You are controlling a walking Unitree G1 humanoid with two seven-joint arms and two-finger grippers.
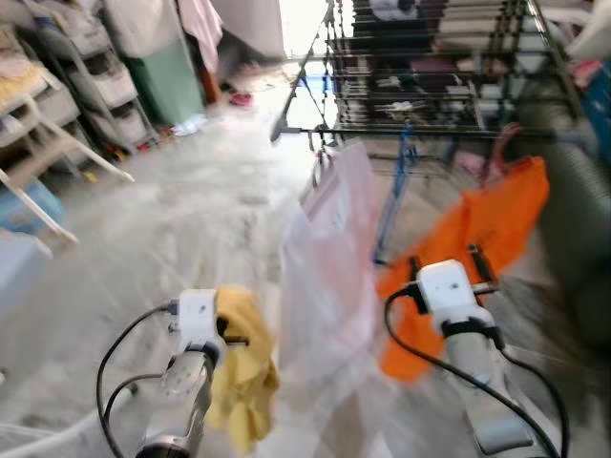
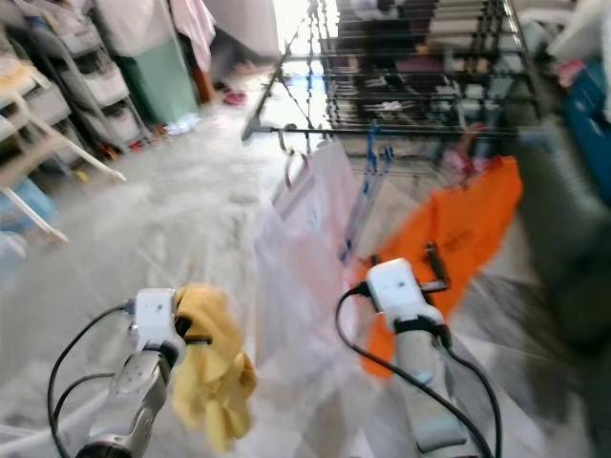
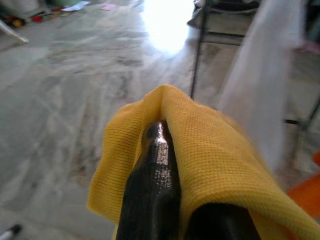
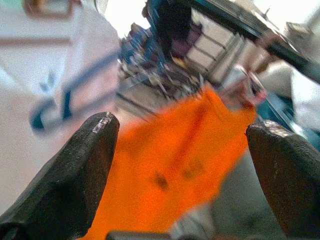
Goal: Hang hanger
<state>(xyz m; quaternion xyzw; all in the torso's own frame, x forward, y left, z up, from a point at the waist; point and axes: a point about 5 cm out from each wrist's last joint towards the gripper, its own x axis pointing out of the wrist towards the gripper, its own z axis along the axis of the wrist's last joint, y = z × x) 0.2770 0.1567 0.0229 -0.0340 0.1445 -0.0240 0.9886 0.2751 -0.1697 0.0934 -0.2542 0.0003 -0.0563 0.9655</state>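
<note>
Left hand [image 3: 165, 165] grips a yellow cloth [image 1: 243, 377]; right hand [image 4: 185, 165], fingers spread, faces an orange garment [image 1: 477, 248].

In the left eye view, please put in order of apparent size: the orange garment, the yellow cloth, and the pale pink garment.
1. Pale pink garment, largest.
2. Orange garment, though the right arm covers part of it.
3. Yellow cloth, smallest, held in the left pincer.
The picture is blurred, so edges are uncertain.
</note>
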